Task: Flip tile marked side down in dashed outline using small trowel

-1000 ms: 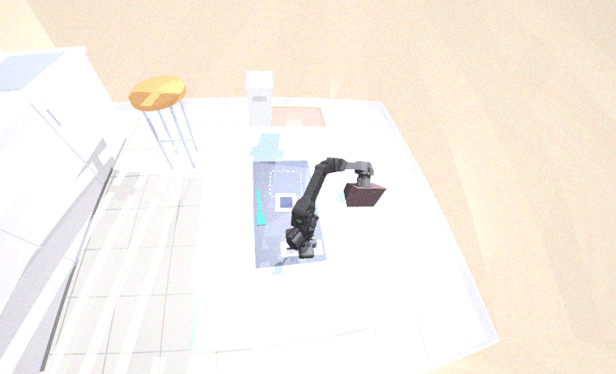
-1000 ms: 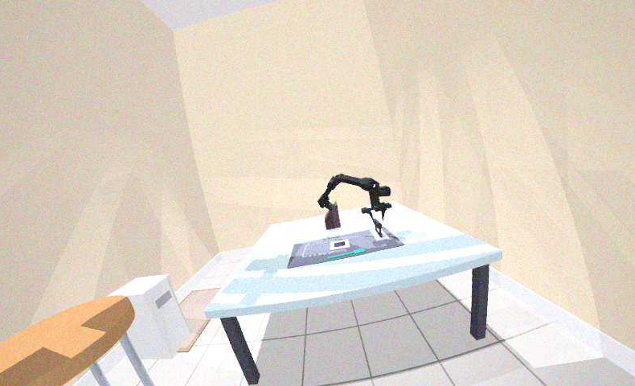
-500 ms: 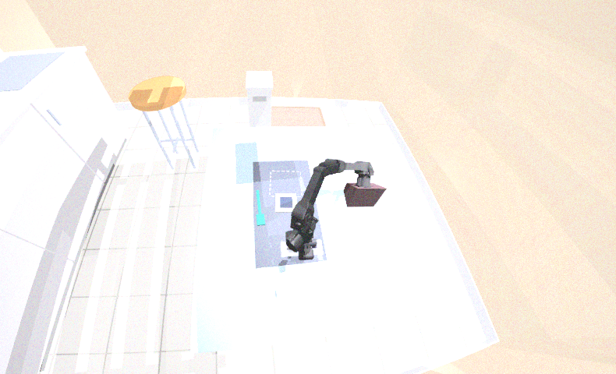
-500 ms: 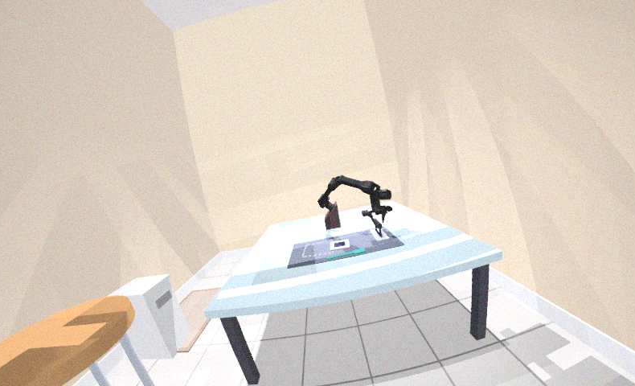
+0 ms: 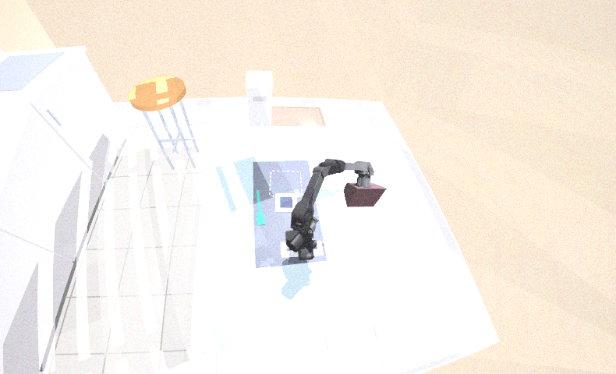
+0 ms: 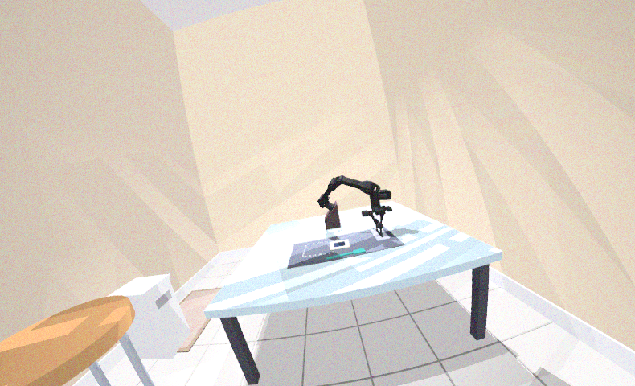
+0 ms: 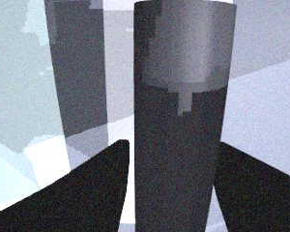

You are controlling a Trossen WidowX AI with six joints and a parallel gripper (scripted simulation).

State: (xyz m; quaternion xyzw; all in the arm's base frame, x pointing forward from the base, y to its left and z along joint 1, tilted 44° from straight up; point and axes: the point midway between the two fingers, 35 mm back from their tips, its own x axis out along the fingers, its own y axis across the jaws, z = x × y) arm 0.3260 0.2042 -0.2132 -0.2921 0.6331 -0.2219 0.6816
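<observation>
The trowel, with a thick dark handle (image 5: 303, 245) (image 6: 380, 232) (image 7: 176, 193), stands over a white rectangle at the mat's near end in the top view. My gripper (image 5: 304, 245) (image 6: 379, 223) (image 7: 170, 151) points down with its fingers astride the handle. They are part open and very close to it; a thin gap shows at the left finger in the wrist view. The tile (image 5: 278, 208) (image 6: 333, 246) lies flat near mid-mat, its dark blue marked side up. It lies just below the dashed outline (image 5: 285, 171) in the top view. The arm hides part of the trowel.
A flat teal paddle-shaped tool (image 5: 260, 219) (image 6: 358, 251) lies along one long edge of the grey mat (image 5: 269, 234) (image 6: 296, 264). The arm's dark red base block (image 5: 362, 195) (image 6: 332, 219) stands beside the mat. A stool (image 5: 157, 93) stands off the table.
</observation>
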